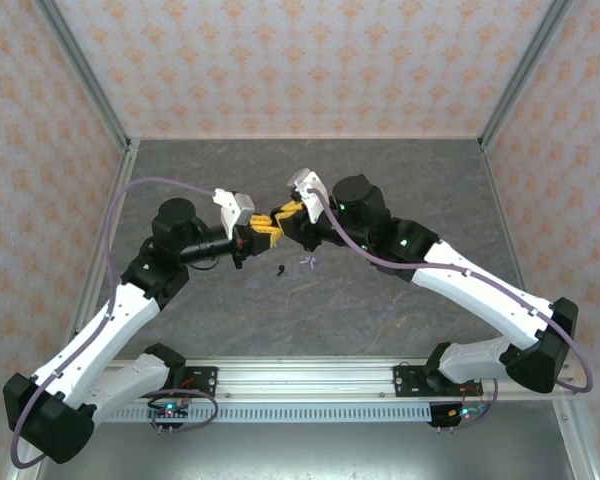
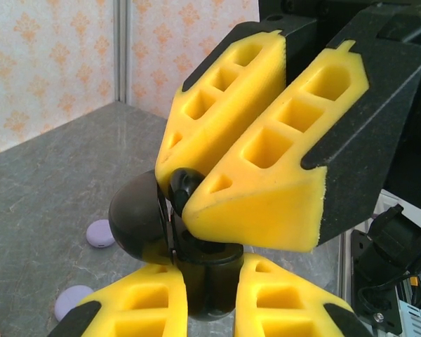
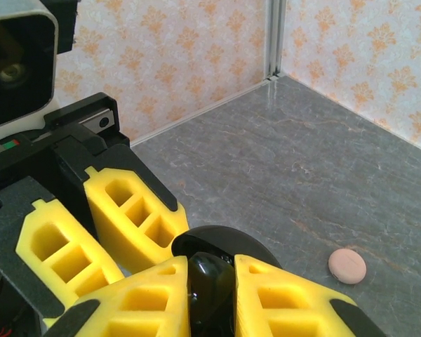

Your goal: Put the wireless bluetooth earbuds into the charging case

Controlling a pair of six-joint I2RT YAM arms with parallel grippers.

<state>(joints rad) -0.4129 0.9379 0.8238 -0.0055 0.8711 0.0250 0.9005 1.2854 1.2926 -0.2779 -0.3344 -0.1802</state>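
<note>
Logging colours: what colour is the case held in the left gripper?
The case is black; left wrist view.

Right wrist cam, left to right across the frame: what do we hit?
left gripper's yellow fingers → black charging case → pink round case

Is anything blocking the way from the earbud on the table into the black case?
Yes: the left gripper clamps the black case in the air and the right gripper holds an earbud at it, fingers crowding it. The other earbud lies on the table below.
</note>
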